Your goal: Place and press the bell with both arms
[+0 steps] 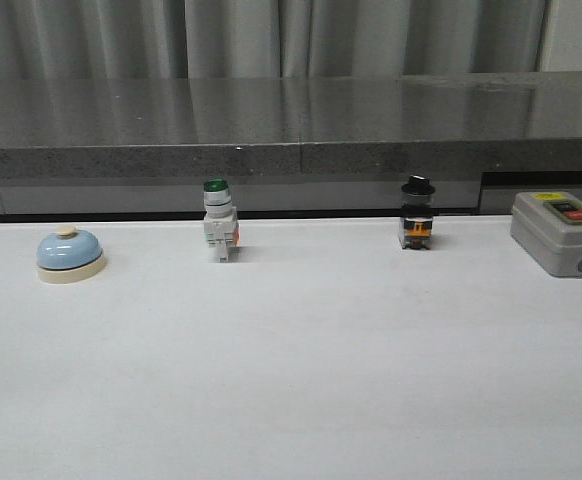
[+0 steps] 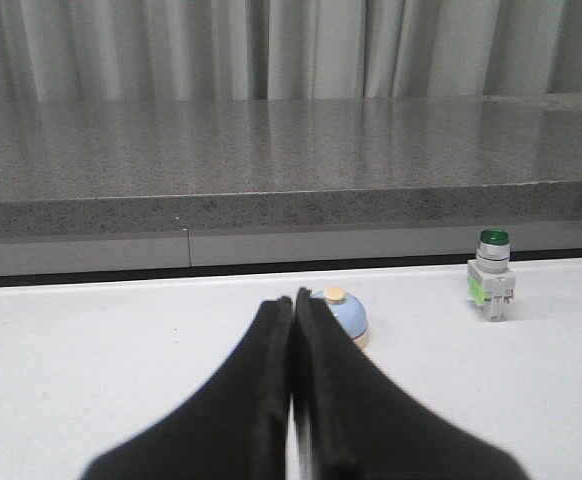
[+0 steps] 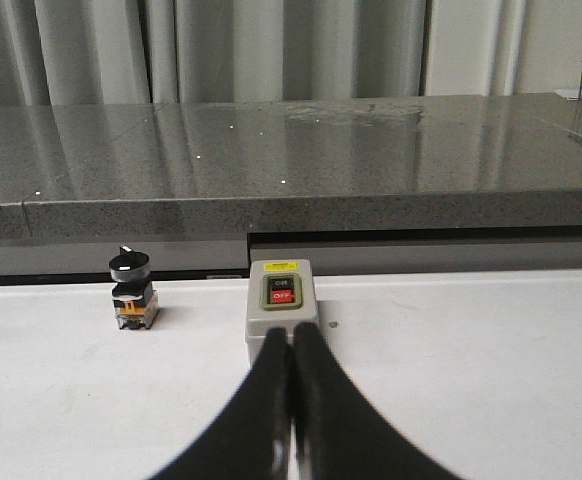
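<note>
- The left gripper (image 2: pixel 293 300) has its fingers (image 2: pixel 266 350) pressed flat together with nothing between them; the right gripper (image 3: pixel 291 335) is clenched the same way, empty.
- Just beyond the left fingertips sits the bell (image 2: pixel 343 318), partly hidden behind them, on the white surface (image 2: pixel 121 340). It is untouched, so the step in hand looks like reaching for it.
- To do that well, I'd say the left fingers should part before going further forward, then close low around the cream base rather than on the slippery dome, keeping the knob free for pressing.
- Further off to one side of the left fingers stands the green-capped switch (image 2: pixel 492 286), well apart from the bell.
- Straight ahead of the right fingers lies the grey on/off box (image 3: pixel 283 305), with the black-knobbed switch (image 3: pixel 132 290) off to the side; neither belongs to the job.
- From the front, the bell (image 1: pixel 69 254) is far to the left, and neither arm shows at all, so their height above the surface is hard to judge.
</note>
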`<state>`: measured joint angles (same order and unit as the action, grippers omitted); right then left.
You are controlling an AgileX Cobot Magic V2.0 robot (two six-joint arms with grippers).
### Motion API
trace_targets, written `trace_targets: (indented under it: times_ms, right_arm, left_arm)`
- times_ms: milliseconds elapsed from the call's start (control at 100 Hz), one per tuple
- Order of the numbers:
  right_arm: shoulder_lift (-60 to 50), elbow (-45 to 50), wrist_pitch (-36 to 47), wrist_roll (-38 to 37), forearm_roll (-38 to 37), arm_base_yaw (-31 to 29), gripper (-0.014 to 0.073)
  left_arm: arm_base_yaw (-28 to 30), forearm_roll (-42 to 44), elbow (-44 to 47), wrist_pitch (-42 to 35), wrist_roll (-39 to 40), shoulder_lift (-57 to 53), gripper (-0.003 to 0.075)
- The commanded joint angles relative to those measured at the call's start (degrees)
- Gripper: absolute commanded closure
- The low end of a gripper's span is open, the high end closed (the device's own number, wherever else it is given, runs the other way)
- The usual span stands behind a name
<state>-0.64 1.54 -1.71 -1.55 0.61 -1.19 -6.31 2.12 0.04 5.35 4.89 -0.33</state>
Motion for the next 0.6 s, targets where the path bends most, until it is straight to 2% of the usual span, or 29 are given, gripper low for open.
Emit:
trace_targets:
  times_ms: [0, 400, 590]
  right_arm:
    - [-0.7, -0.9, 4.6, 0.2, -0.6, -0.2, 0.0654]
    - [-0.7, -0.9, 4.6, 0.2, -0.6, -0.2, 0.0654]
    - [-0.7, -0.9, 4.6, 0.2, -0.6, -0.2, 0.0654]
  left_arm:
    - [0.1, 0.0, 2.5, -4.4, 0.2, -1.7, 0.0741]
    - [0.1, -0.5, 2.1, -4.9, 0.2, -1.7, 0.0741]
    - [0.1, -2.5, -1.9, -3.2, 0.2, -1.0, 0.0741]
